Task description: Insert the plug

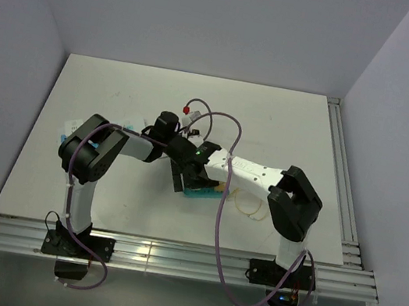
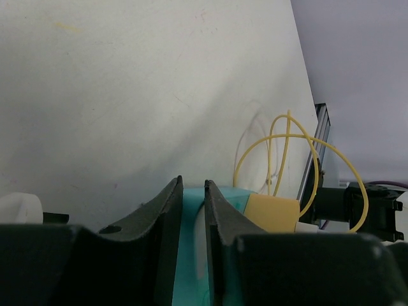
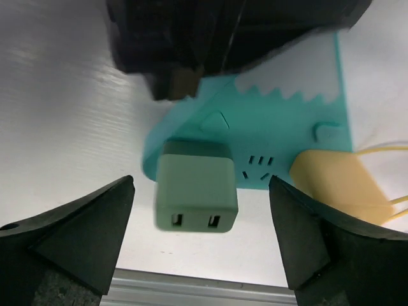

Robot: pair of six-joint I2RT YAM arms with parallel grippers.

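The insertion looks all but finished. The grey-green cube-shaped plug (image 3: 196, 185) sits on the face of the teal plastic power strip (image 3: 287, 137), near its rounded corner and between the fingers of the right pincer (image 3: 201, 191). That pincer stands wide open, one dark finger on each side of the plug and neither touching it, so the plug holds its place on the strip without support. From this angle I cannot tell whether its prongs are pressed fully home, because the joint between plug and strip is hidden under the plug's body. The left pincer (image 2: 193, 191) is clenched on the strip's edge, with teal plastic showing between its narrow jaws, and pins the strip to the white table (image 1: 273, 125). Just beside that pincer, a yellow block (image 2: 273, 211) with a looping yellow wire (image 2: 287, 137) sits at the strip's end. What seems left is to confirm the seating, let go of the strip and draw both arms away.
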